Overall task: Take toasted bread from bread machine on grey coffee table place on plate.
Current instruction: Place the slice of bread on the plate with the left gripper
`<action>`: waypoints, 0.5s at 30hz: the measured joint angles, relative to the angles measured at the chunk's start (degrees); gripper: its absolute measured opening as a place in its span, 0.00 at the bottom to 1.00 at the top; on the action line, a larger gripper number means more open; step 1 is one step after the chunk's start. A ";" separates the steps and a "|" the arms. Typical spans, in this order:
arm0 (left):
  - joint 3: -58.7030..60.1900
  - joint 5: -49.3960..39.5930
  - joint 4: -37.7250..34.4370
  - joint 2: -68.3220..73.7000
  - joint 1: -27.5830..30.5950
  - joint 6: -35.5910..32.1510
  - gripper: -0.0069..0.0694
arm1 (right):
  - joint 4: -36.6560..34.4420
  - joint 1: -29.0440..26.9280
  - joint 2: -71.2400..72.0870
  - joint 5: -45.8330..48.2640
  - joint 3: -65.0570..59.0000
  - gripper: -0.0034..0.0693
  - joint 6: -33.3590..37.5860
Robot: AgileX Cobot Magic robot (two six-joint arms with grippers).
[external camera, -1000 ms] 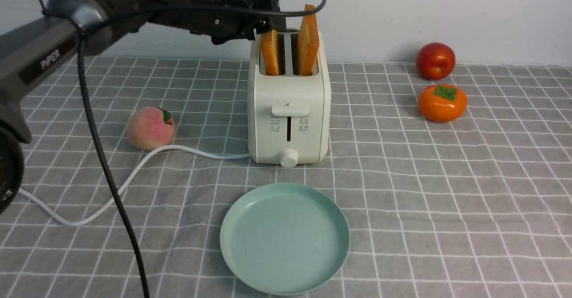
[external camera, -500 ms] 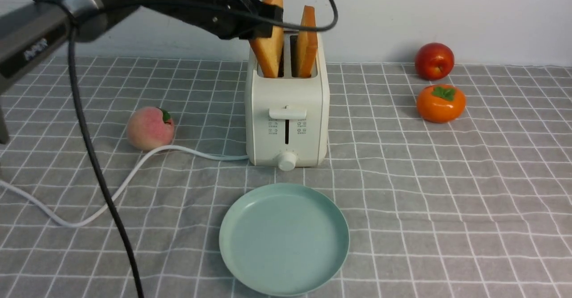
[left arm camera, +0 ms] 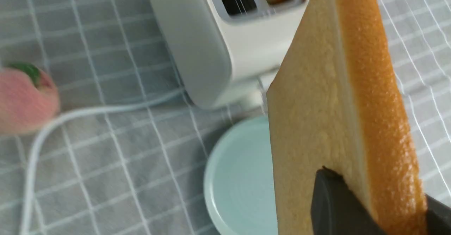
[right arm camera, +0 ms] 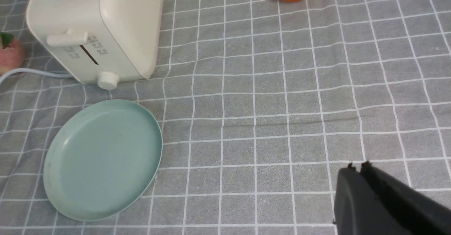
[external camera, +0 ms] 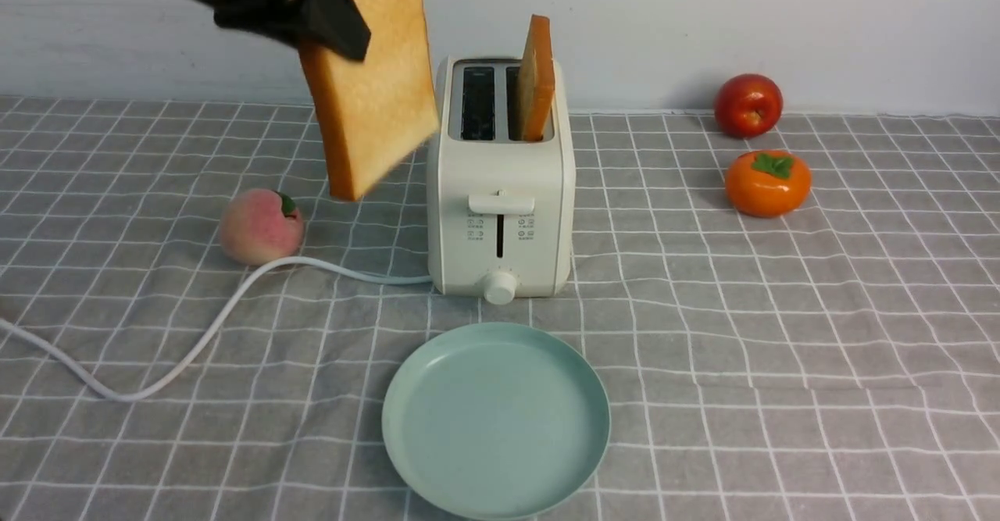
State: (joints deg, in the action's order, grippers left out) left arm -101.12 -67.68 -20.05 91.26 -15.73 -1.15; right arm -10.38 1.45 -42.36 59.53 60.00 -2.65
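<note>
Toasted bread shows here as two slices. The held slice (external camera: 375, 76) hangs in the air over the bench (external camera: 781, 310), on the side of the bread machine (external camera: 500, 193) that faces the left edge, tilted with one corner lowest. It is fully clear of the slots. The left fingers (external camera: 332, 25) pinch it at its upper part, one dark pad on the broad golden face. In the left wrist view the other pad sits behind the orange-brown crust, so the slice is clamped across its thickness. Its lower corner hangs clear of the machine's side wall.

The second slice (external camera: 537, 76) stands upright in the slot nearer the right edge, its upper half above the top of the machine. The bread machine stands close to the far edge, about midway along it, with its lever and knob facing the near edge. The plate (external camera: 495, 419) lies flat just in front of it, close to the near edge, apart from the knob.

A white cord (external camera: 195, 341) runs from the machine's base toward the left edge, curving past a peach (external camera: 260, 226). An apple (external camera: 748, 105) and a persimmon (external camera: 768, 183) sit near each other toward the far right corner.

The right fingers (right arm camera: 380, 199), seen only in the right wrist view, are pressed together and grip nothing. They are over bare cloth between the plate and the right edge.
</note>
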 joint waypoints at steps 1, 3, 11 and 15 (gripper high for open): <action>4.08 1.02 -2.23 -0.95 0.00 -1.42 0.23 | -0.12 0.00 0.00 0.00 0.00 0.08 0.00; 11.78 3.78 -7.87 -1.99 0.00 -4.52 0.23 | -0.36 0.00 0.00 0.00 0.00 0.09 0.00; 36.31 15.08 -35.79 1.56 0.00 -31.80 0.23 | -0.71 0.00 0.00 0.18 0.00 0.09 0.00; 40.29 19.86 -47.15 6.36 0.00 -44.22 0.23 | -0.71 0.00 0.00 0.18 0.00 0.09 0.00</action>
State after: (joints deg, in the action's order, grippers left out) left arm -60.83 -47.83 -67.20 97.62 -15.73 -45.37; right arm -11.09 1.45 -42.36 59.72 60.00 -2.65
